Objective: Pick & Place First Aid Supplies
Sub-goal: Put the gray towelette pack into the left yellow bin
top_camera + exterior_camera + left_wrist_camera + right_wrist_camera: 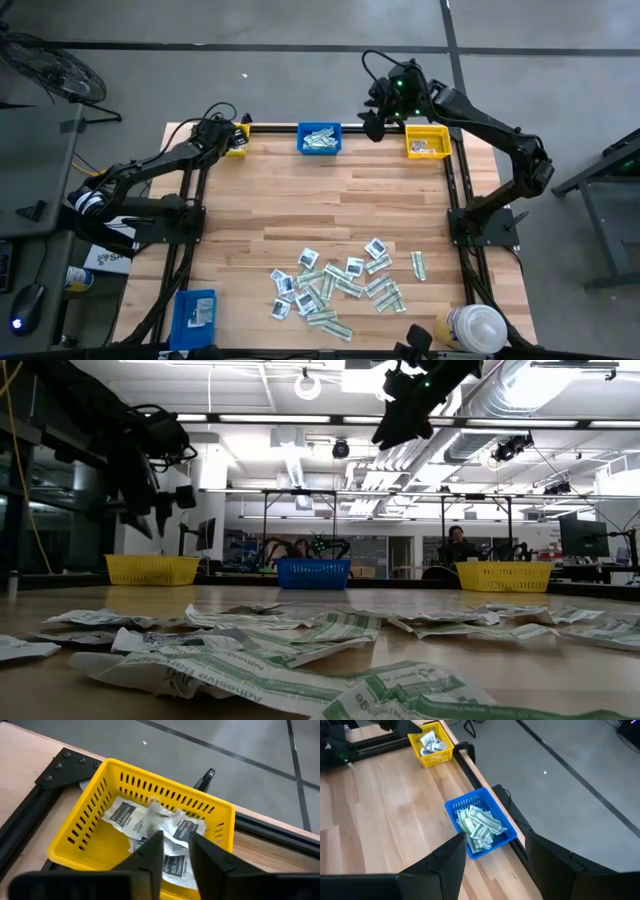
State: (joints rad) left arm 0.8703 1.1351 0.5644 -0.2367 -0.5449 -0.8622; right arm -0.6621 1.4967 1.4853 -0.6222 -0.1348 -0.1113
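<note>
The left gripper (pixel 172 851) hangs over the yellow bin (pixel 95 840) at the worktop's far left corner, fingers slightly parted, holding nothing; white packets (pixel 125 817) lie inside. The right gripper (pixel 495 852), fingers spread and empty, hovers by the blue bin (pixel 492 837) of green strips (pixel 477 826). By my judgement much remains: a heap of packets (pixel 335 285) lies near the front edge.

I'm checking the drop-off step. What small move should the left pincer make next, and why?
Probably lift straight up and clear. The left pincer hangs over the yellow bin, its fingers apart with nothing between them, and white packets lie inside, so the drop looks done.
</note>
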